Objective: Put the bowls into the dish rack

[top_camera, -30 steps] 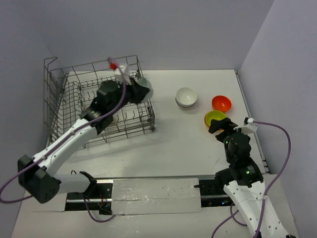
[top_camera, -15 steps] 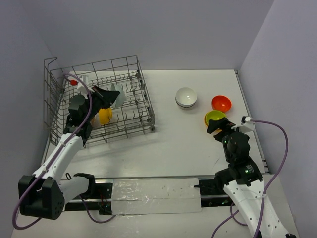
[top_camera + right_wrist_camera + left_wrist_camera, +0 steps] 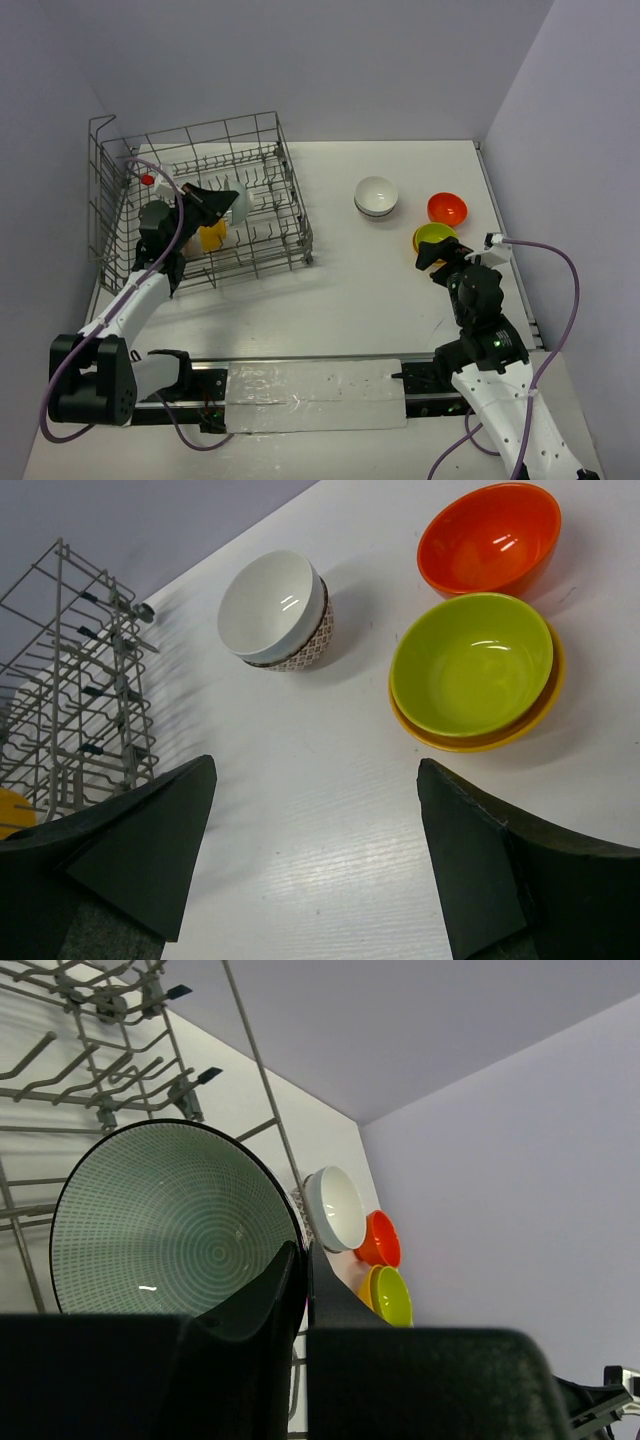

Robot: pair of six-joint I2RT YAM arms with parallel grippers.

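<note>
**Status of load**

The dish rack [image 3: 130, 215] stands at the far left of the surface [image 3: 370, 290]. A yellow bowl [image 3: 211, 237] and a pinkish one lie inside it among the tines. A pale green bowl [image 3: 170, 1225], with a dark rim and a fine ring pattern, is held on edge over the rack floor. The left fingers [image 3: 262, 1305] are clamped on its rim, one inside and one outside. It has not been released.

Judged progress: early to middle. At least two bowls are loaded and one is being placed.

**Remaining items**

Five bowls remain on the surface, well apart from the rack, at the far right:
- a white bowl, nested in a bowl [image 3: 272, 605] with a brown lattice outside;
- an orange bowl [image 3: 490, 538];
- a lime green bowl [image 3: 470, 665], nested in
- an amber lower bowl [image 3: 548, 702].

The right fingers [image 3: 150, 840] stand wide apart and hold nothing. They are just on the near side of the lime green stack.

**Not determinable**

- Whether the pale green bowl already touches a tine: the fingers and the bowl itself cover the contact zone.
- Which tine row is below it.
- The yellow bowl's seating, since the left arm overlaps it in the overhead view.
- The amber lower bowl shows only a rim crescent.
- The right wrist view cuts off most of the rack.
</note>
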